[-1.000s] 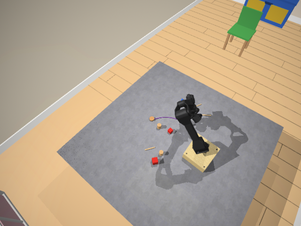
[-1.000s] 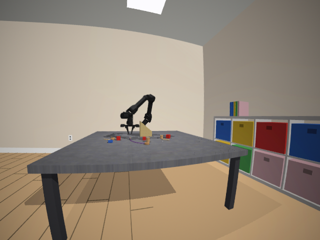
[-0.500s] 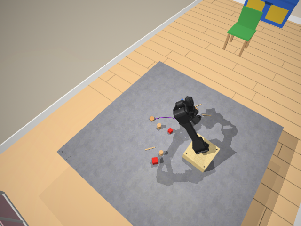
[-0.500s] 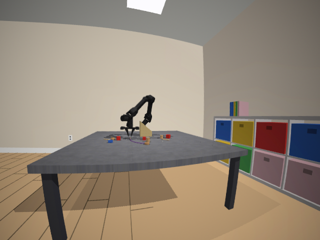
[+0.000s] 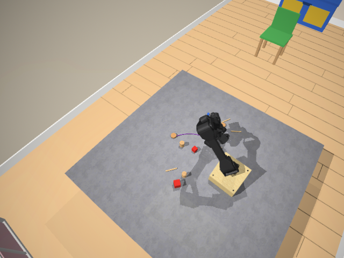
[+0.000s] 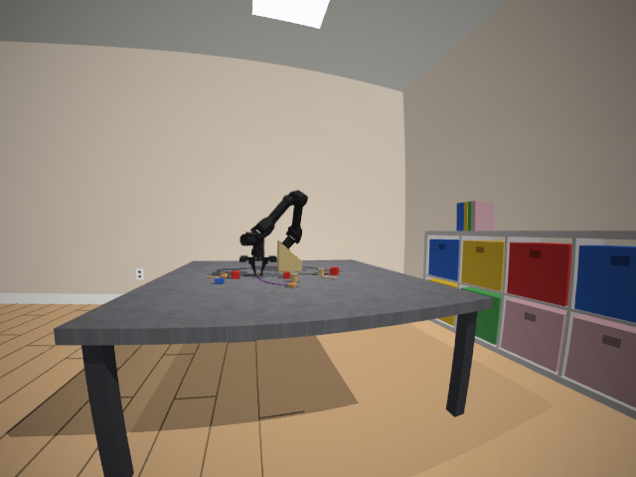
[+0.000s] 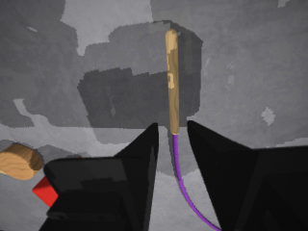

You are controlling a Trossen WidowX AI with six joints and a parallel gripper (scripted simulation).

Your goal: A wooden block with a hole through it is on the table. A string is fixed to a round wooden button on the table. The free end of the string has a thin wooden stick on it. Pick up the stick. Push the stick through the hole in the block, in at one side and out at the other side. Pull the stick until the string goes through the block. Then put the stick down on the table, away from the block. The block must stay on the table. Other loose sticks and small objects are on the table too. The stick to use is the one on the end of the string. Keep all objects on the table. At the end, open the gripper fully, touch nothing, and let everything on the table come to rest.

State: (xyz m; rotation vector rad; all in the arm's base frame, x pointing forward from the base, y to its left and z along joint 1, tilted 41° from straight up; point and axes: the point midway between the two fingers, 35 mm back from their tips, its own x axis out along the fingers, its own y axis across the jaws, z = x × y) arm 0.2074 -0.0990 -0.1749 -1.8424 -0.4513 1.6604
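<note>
Pale plank flooring and beige walls surround the grey table (image 5: 119,166) (image 6: 318,308). From above, the round wooden button (image 5: 173,135) (image 6: 291,284) lies toward ten o'clock on it, its purple string (image 5: 188,134) (image 6: 271,281) (image 7: 177,166) running toward three and under the arm. By the wrist view, the string's wooden stick (image 7: 173,87) lies on the table, pointing to twelve, its tied end just beyond the fingertips. The gripper (image 5: 214,133) (image 6: 258,274) (image 7: 172,126) is narrowed to a partial opening, low over the table and holding nothing.

Closing here could pinch the string, or catch only the stick's tied end, because the tips line up near that junction. A sideways error could nudge the stick and roll it. At eight to nine o'clock in the wrist view, a wooden disc (image 7: 20,162) and a red cube (image 7: 46,192) sit close beside one finger; a wide opening or sweep that way could knock them. I cannot make out the holed block for certain, so the threading direction is unclear.
</note>
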